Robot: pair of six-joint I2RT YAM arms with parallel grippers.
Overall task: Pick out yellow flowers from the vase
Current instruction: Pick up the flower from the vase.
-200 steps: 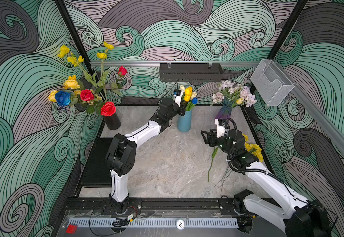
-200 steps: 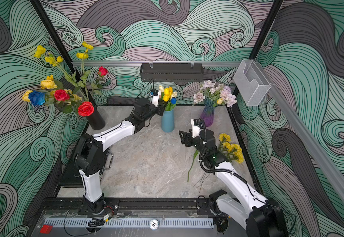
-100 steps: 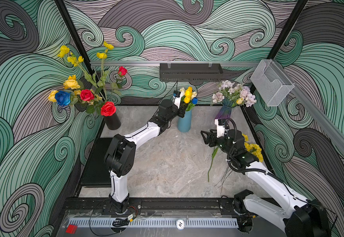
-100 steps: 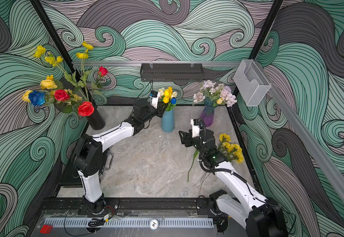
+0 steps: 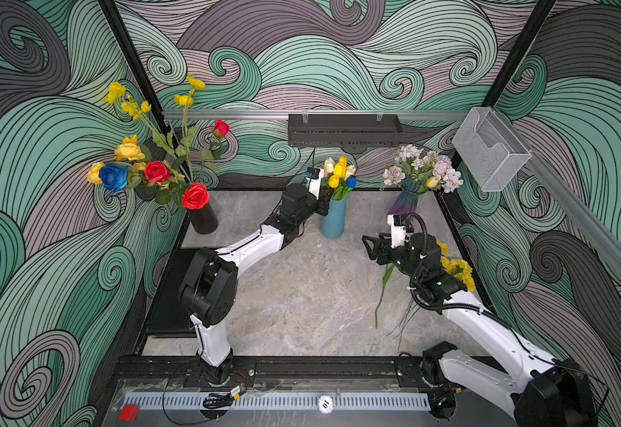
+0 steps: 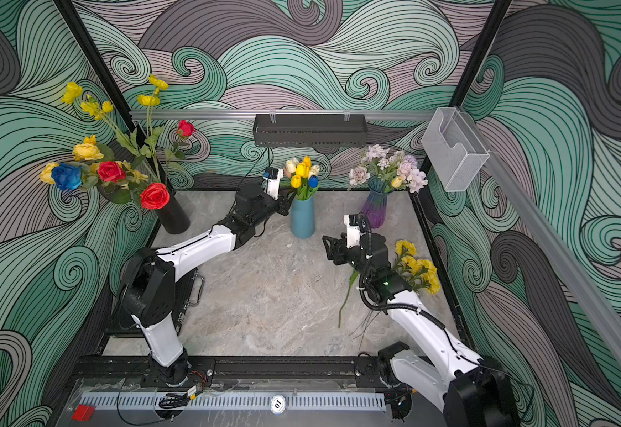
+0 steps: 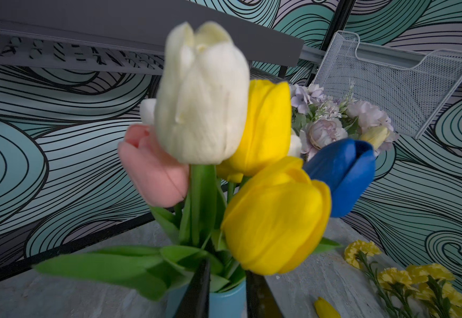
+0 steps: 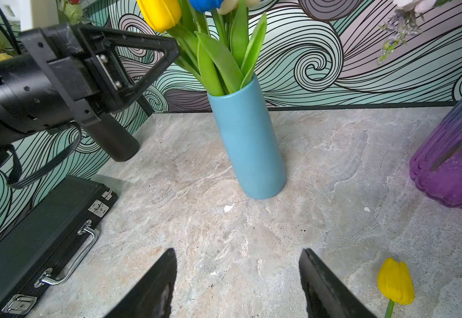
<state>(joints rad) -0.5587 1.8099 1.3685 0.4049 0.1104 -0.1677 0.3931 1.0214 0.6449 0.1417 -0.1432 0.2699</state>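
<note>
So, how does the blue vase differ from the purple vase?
The blue vase is a plain, opaque, straight cylinder; the purple vase is ribbed, see-through glass with a bulging base. The blue vase holds tulips, the purple vase mostly pale lilac blooms. Both stand upright at the back of the table.

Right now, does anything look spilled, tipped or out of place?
Nothing tipped: the blue cylindrical vase stands upright. Yellow pom-pom flowers and one yellow tulip lie flat on the grey marble tabletop, plausibly picked already.
</note>
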